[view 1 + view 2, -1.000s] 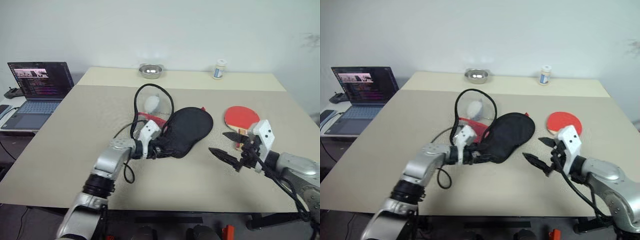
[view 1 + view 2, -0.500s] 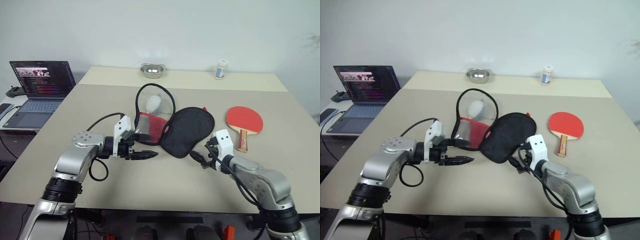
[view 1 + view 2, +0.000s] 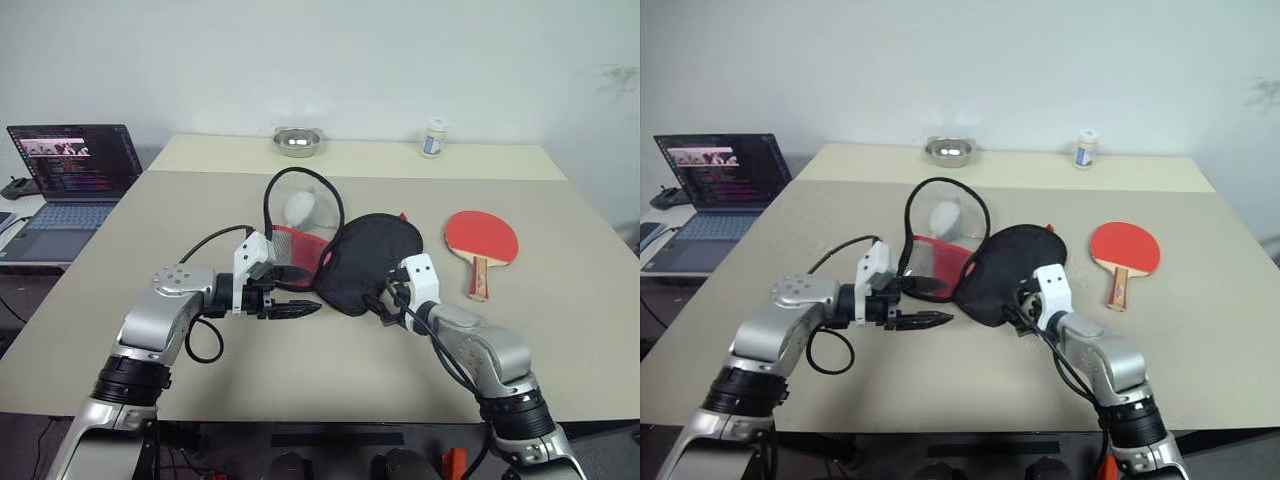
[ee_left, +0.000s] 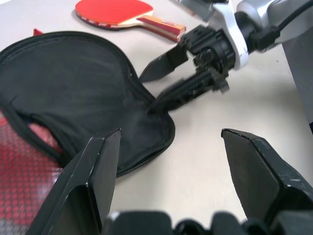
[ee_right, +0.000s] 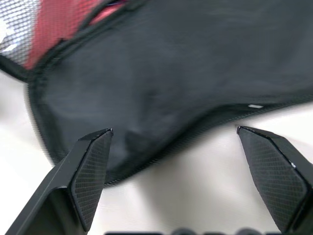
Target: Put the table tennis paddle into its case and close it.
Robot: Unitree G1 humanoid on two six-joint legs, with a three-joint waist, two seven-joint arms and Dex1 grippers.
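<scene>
Table [image 3: 150, 230]: right hand [image 3: 385, 300] seemingly at case [image 3: 370, 260] edge.

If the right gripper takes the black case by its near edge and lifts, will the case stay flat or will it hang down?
Probably it hangs down. The case looks like soft fabric: it lies unzipped, its black flap spread open beside the red mesh half, with a wavy zip edge. It also looks light, so it may slide on the smooth table if the open right gripper pushes it.
</scene>
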